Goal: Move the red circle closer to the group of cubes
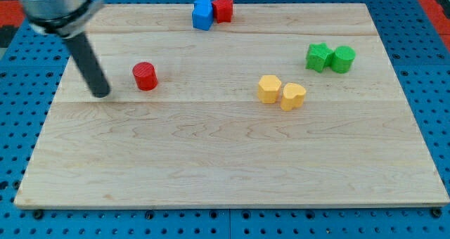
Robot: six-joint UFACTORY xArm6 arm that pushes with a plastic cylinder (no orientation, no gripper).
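The red circle [145, 76], a short red cylinder, stands on the left part of the wooden board [211, 162]. My tip [102, 94] rests on the board just to the view's left of it and slightly lower, with a gap between them. A blue cube [202, 13] and a red block [223, 9] touch each other at the view's top edge of the board. The rod leans up toward the view's top left.
Two yellow blocks [280, 92] sit side by side right of the board's centre. Two green blocks [330, 57] sit together at the view's right. A blue pegboard [436, 91] surrounds the board.
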